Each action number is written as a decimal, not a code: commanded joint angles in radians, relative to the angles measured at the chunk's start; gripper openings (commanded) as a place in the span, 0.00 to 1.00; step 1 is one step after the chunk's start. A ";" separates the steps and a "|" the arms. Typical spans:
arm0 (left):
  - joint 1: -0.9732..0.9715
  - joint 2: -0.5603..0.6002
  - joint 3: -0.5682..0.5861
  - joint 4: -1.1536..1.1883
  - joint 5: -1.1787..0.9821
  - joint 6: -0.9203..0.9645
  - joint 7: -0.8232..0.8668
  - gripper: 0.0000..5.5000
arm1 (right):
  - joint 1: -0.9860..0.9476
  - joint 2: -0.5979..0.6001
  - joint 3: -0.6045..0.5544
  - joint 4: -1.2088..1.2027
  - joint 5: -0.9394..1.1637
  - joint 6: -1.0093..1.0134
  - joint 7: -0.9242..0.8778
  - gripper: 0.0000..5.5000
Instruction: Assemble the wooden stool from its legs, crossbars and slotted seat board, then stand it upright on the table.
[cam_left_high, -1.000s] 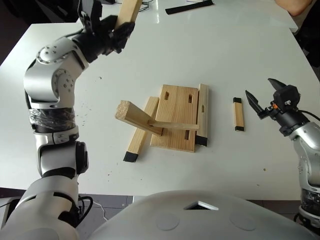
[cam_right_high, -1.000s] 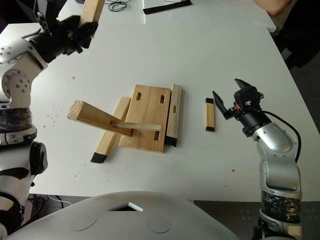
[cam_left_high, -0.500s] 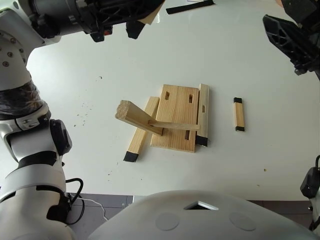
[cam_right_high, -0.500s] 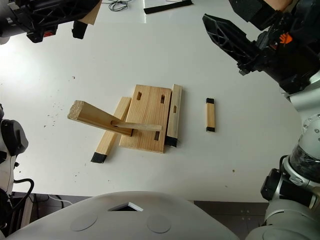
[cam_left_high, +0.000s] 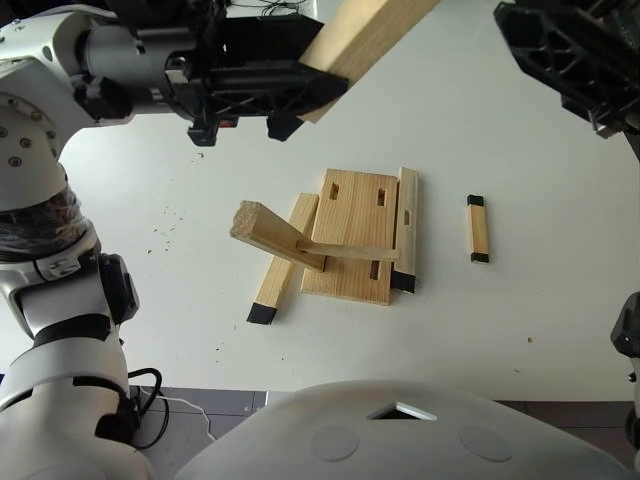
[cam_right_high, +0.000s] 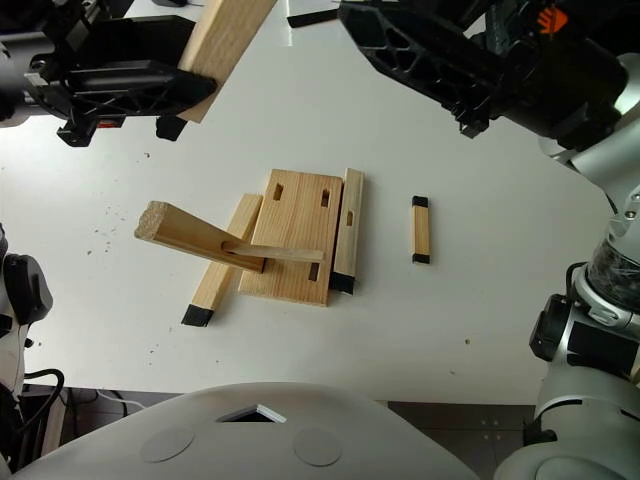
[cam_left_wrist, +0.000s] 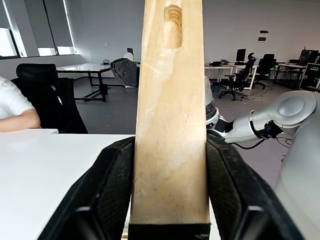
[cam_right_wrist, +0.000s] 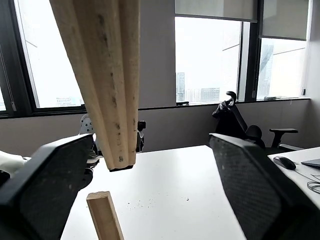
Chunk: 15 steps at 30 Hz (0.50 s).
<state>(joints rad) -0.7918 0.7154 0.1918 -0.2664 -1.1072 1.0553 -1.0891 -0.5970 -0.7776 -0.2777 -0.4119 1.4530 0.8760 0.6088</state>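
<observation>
Left gripper (cam_left_wrist: 169, 200) raised its leg (cam_left_wrist: 170, 100); speckled white table (cam_left_high: 500, 330) below.

Black strip (cam_right_high: 305, 19), office chairs (cam_left_wrist: 242, 80), large windows (cam_right_wrist: 207, 65)

No writing can be read (the red label (cam_left_high: 228, 123) is too small).
</observation>
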 joint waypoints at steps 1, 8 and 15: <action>0.025 0.012 -0.009 -0.024 -0.029 0.011 -0.002 0.37 | -0.044 0.003 0.036 -0.022 0.029 0.023 0.022 0.78; 0.090 0.037 -0.017 -0.055 -0.045 0.010 -0.020 0.37 | -0.105 0.019 0.060 -0.039 0.090 0.024 0.015 0.78; 0.128 0.043 -0.021 -0.078 -0.050 0.004 -0.013 0.37 | -0.115 0.023 0.073 -0.060 0.132 0.021 -0.001 0.78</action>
<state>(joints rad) -0.6689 0.7406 0.1718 -0.3302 -1.1512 1.0648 -1.1032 -0.6901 -0.7518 -0.2125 -0.4569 1.5710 0.8919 0.6126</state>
